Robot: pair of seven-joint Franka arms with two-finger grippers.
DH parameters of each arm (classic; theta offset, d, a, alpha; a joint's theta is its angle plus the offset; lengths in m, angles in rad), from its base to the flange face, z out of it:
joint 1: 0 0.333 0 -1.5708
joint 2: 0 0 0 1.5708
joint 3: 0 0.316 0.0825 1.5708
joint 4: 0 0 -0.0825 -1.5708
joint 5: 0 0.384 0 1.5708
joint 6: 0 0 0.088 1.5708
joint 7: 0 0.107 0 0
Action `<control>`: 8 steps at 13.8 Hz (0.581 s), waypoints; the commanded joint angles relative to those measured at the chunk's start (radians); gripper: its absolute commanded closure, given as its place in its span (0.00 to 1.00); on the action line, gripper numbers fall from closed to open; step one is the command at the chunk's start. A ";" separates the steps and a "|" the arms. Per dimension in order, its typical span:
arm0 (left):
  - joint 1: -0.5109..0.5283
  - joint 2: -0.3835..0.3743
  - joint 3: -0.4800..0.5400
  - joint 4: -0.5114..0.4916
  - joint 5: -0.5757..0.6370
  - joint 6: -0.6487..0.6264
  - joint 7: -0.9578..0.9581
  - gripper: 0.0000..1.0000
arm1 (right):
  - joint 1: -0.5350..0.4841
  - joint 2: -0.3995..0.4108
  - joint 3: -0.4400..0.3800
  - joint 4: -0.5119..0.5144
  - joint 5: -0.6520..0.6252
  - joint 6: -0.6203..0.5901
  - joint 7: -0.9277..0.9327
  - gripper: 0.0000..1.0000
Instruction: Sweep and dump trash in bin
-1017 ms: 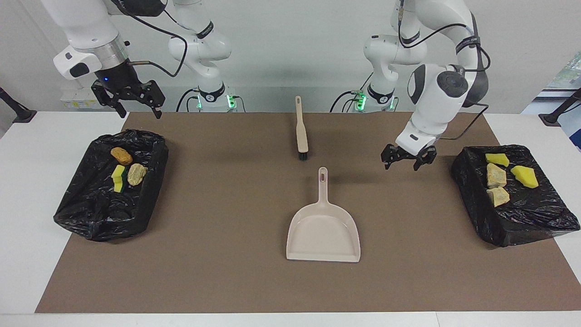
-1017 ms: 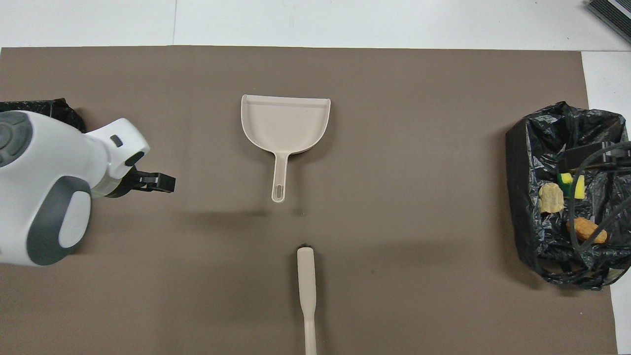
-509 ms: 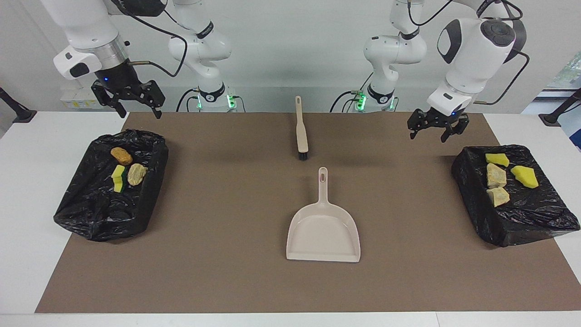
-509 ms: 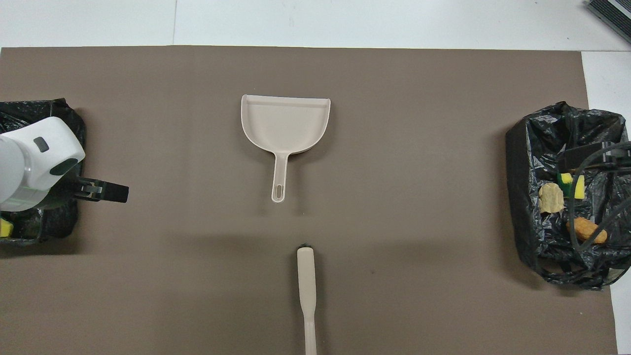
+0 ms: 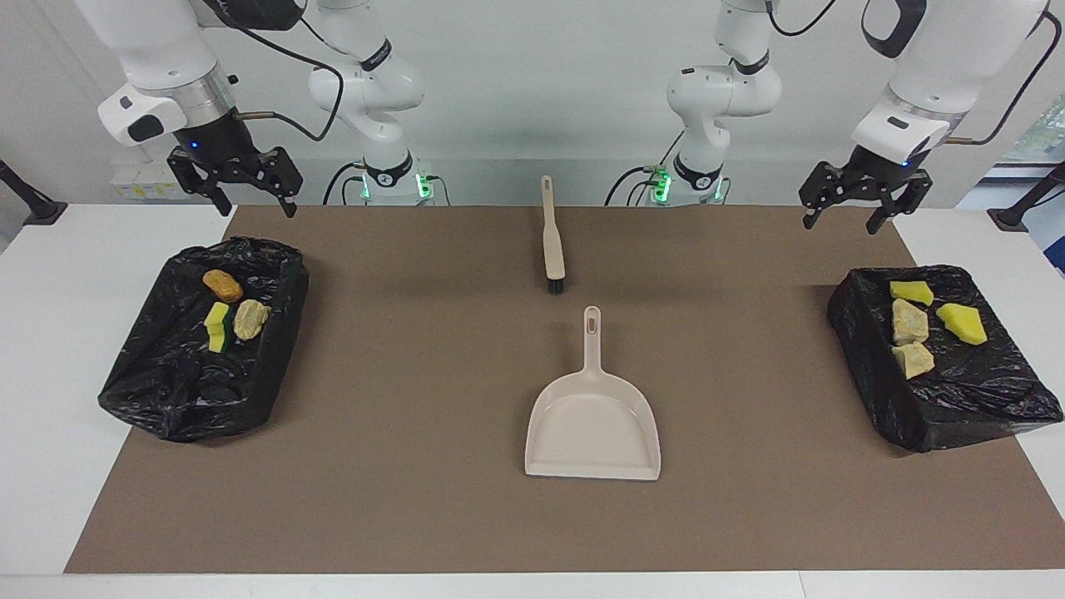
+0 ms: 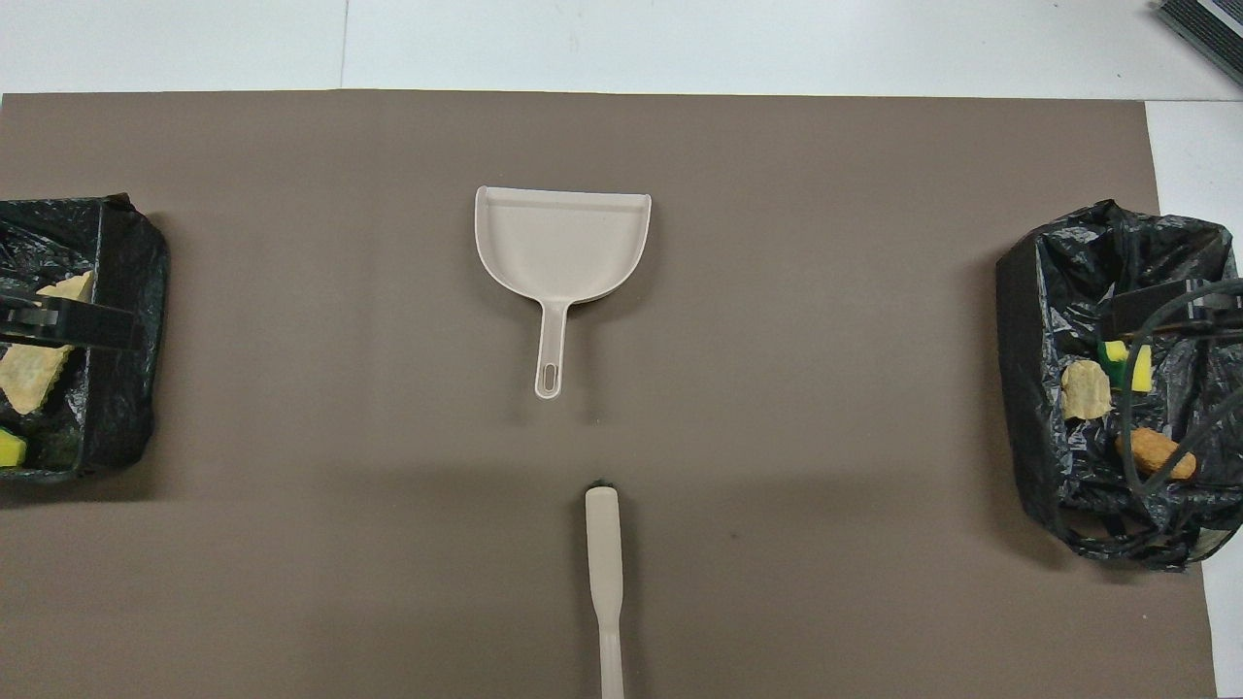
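Observation:
The trash lies in two black-bagged bins. The bin (image 5: 166, 391) at the right arm's end holds a brown piece (image 5: 223, 285), a yellow-green sponge (image 5: 218, 326) and a tan piece (image 5: 250, 319). The bin (image 5: 965, 399) at the left arm's end holds yellow sponge chunks (image 5: 962, 323) and tan pieces (image 5: 908, 321). My right gripper (image 5: 256, 206) hangs open and empty, high over its bin. My left gripper (image 5: 840, 223) is open and empty too, raised over the other bin (image 6: 121, 388). Mid-mat lie the beige dustpan (image 5: 592, 416) and the beige brush (image 5: 552, 237), both untouched.
A brown mat (image 5: 399, 466) covers most of the white table. The brush (image 6: 604, 573) lies nearer to the robots than the dustpan (image 6: 561, 243), the pan's handle pointing at the bristles. Cables of the right arm cross over its bin (image 6: 1044, 320) in the overhead view.
My left arm has risen and swung away from beside the dustpan's handle to above the bin at its own end. The right arm has not moved.

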 commanded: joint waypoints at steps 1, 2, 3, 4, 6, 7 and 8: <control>0.023 0.109 -0.009 0.169 0.012 -0.080 0.012 0.00 | -0.002 -0.011 0.006 -0.011 0.000 0.003 0.019 0.00; 0.021 0.108 -0.009 0.167 0.008 -0.080 0.012 0.00 | -0.002 -0.011 0.006 -0.011 0.000 0.003 0.019 0.00; 0.021 0.106 -0.009 0.166 0.004 -0.070 0.014 0.00 | -0.002 -0.011 0.006 -0.011 0.000 0.005 0.019 0.00; 0.023 0.123 -0.003 0.176 0.005 -0.080 0.012 0.00 | -0.002 -0.011 0.006 -0.011 0.000 0.005 0.019 0.00; 0.023 0.134 -0.002 0.190 -0.001 -0.083 0.012 0.00 | -0.002 -0.011 0.006 -0.011 0.000 0.005 0.019 0.00; 0.020 0.123 -0.006 0.189 -0.001 -0.079 0.012 0.00 | -0.002 -0.011 0.006 -0.011 0.000 0.003 0.019 0.00; 0.021 0.103 -0.008 0.169 0.001 -0.079 0.011 0.00 | -0.002 -0.011 0.006 -0.011 0.000 0.005 0.019 0.00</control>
